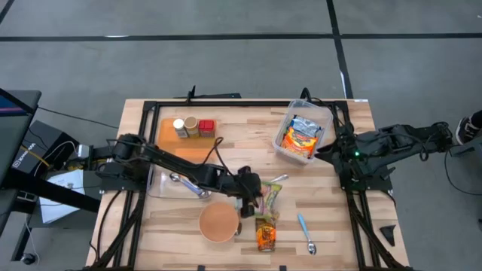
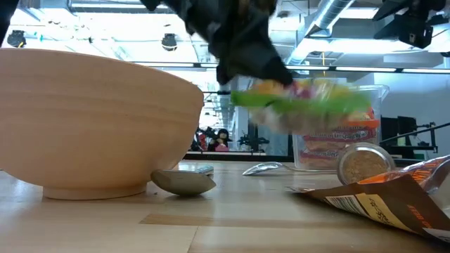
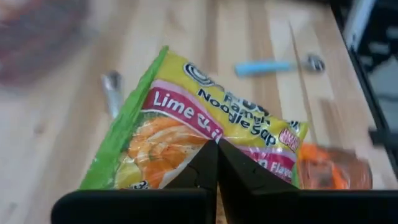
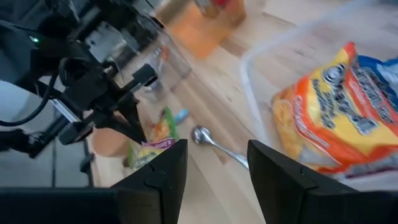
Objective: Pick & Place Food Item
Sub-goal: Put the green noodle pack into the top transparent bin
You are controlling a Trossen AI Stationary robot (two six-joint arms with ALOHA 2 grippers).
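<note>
The left gripper [image 3: 217, 163] is closed on the noodle pack [image 3: 199, 134], pinching its near edge; in the low view the pack hangs clear of the table [image 1: 339, 203]. A wooden bowl [image 1: 219, 222] sits just beside the gripper, an orange packet [image 1: 265, 233] just past it. The right gripper [image 4: 217, 167] waits with its fingers partly apart and nothing between them, beside the clear bin [image 1: 325, 117] holding two more packs.

Between the matt black plastic fingers [image 3: 205, 169], a glossy yellow-green plastic noodle packet [image 3: 186, 134] is shining; beyond it, a smooth pale wooden plank worktop [image 3: 56, 130] is lying matt.
</note>
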